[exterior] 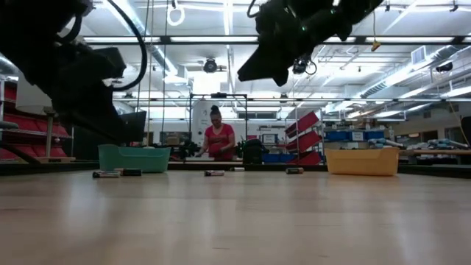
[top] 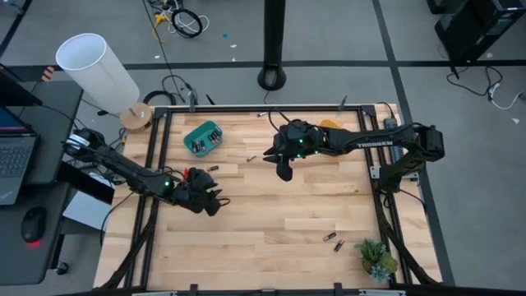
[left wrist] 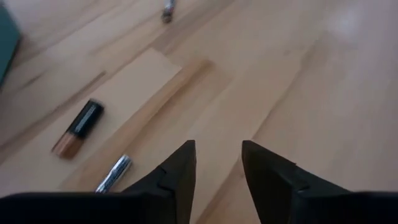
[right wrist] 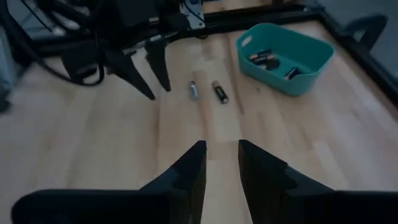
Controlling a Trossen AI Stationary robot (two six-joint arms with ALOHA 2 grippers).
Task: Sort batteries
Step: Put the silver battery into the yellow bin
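Two batteries [right wrist: 193, 90] [right wrist: 218, 91], one silvery and one dark, lie side by side on the wooden table just ahead of my left gripper [top: 215, 200]. The left wrist view shows that pair as the dark battery [left wrist: 78, 127] and the silvery battery [left wrist: 114, 174], beside its open, empty fingers [left wrist: 180, 171]. My right gripper [top: 283, 171] hangs above the table's middle, open and empty, with its fingers [right wrist: 193, 165] pointing toward the left arm. Single batteries [top: 251, 157] [top: 329, 238] [top: 339, 244] lie scattered. The teal bin [top: 204, 137] holds several batteries [right wrist: 267, 59].
An orange bin [exterior: 362, 161] stands at the far right, partly hidden under the right arm in the high view. A small plant [top: 376, 257] sits at the near right corner. A black frame [top: 156, 164] edges the table. A person [exterior: 219, 138] in red is in the room behind.
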